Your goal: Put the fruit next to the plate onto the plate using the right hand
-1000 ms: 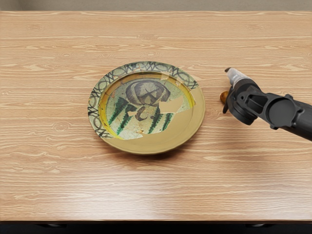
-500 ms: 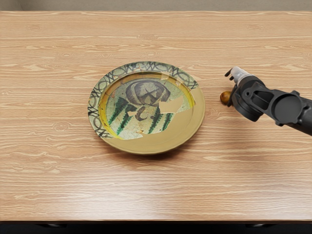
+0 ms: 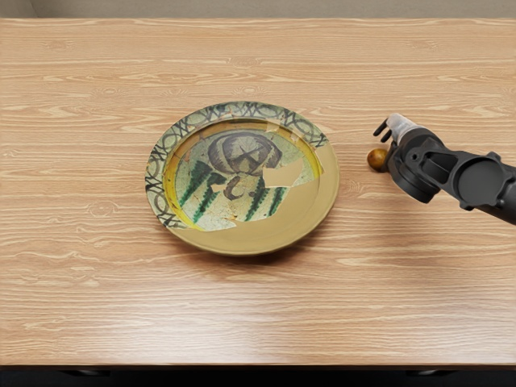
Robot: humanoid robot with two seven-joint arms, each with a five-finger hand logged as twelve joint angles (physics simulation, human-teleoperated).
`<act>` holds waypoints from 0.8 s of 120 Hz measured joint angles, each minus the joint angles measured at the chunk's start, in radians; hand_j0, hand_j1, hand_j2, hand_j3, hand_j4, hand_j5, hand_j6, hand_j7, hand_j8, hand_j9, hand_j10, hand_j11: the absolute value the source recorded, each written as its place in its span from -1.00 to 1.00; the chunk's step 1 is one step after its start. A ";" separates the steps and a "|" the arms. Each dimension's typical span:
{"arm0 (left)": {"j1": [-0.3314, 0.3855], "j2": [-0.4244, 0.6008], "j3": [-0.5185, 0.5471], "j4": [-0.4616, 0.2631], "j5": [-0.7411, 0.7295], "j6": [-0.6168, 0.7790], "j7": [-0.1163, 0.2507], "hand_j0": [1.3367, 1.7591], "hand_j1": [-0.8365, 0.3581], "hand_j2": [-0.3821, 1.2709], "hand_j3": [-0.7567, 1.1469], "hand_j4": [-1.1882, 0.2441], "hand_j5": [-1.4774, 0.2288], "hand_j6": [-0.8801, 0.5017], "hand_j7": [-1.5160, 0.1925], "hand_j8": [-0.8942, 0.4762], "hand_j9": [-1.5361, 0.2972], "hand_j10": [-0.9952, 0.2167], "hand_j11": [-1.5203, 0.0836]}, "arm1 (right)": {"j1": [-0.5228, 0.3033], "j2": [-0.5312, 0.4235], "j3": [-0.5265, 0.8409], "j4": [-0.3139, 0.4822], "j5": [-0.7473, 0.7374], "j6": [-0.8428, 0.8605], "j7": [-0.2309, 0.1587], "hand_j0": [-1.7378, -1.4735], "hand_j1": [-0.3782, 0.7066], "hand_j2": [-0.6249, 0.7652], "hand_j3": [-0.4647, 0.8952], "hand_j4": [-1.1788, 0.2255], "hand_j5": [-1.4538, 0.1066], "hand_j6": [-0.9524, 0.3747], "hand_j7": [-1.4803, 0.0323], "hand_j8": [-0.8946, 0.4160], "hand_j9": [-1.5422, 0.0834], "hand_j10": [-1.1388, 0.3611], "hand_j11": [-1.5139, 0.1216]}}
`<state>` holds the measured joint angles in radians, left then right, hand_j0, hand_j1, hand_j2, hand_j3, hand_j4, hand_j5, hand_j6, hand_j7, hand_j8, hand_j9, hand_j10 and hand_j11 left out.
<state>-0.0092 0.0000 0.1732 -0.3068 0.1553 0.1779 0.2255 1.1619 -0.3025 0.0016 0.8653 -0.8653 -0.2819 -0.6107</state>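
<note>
Hovering beside the brown fruit (image 3: 376,159) near the tabletop's (image 3: 451,274) right edge, the right hand (image 3: 407,153) appears staged for pickup; grasp state indeterminable.

Just one plate (image 3: 310,211), one little round fruit (image 3: 376,159), one wooden table (image 3: 97,306), and one right hand (image 3: 407,153) on one dark arm (image 3: 480,181).

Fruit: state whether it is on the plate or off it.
Off: the fruit lies on the table, right of the plate, beside the right hand.
</note>
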 joint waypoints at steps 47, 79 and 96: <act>0.000 0.000 0.000 0.000 0.000 0.000 0.000 0.52 0.94 -0.53 -0.21 0.63 0.70 0.24 0.74 0.28 0.65 0.61 0.86 | -0.002 -0.001 0.000 0.000 0.000 0.006 0.000 -0.38 0.23 -0.07 -0.32 -0.14 -0.10 -0.27 -0.03 -0.39 -0.03 -0.24 -0.07; 0.000 0.000 0.000 0.000 0.001 0.000 0.000 0.52 0.94 -0.53 -0.21 0.63 0.70 0.24 0.74 0.28 0.65 0.61 0.86 | -0.008 -0.001 0.002 0.000 -0.010 0.014 -0.001 -0.30 0.21 -0.03 -0.32 -0.29 -0.25 -0.22 -0.20 -0.35 -0.19 -0.20 -0.25; 0.000 0.000 0.000 0.000 0.000 0.000 0.000 0.52 0.94 -0.53 -0.21 0.63 0.70 0.24 0.74 0.28 0.65 0.61 0.86 | -0.009 -0.001 0.001 -0.001 -0.008 0.013 -0.002 -0.30 0.14 0.05 -0.32 -0.41 -0.26 -0.33 -0.25 -0.42 -0.21 -0.24 -0.28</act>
<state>-0.0092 0.0000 0.1731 -0.3068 0.1554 0.1779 0.2254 1.1525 -0.3033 0.0024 0.8647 -0.8729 -0.2684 -0.6124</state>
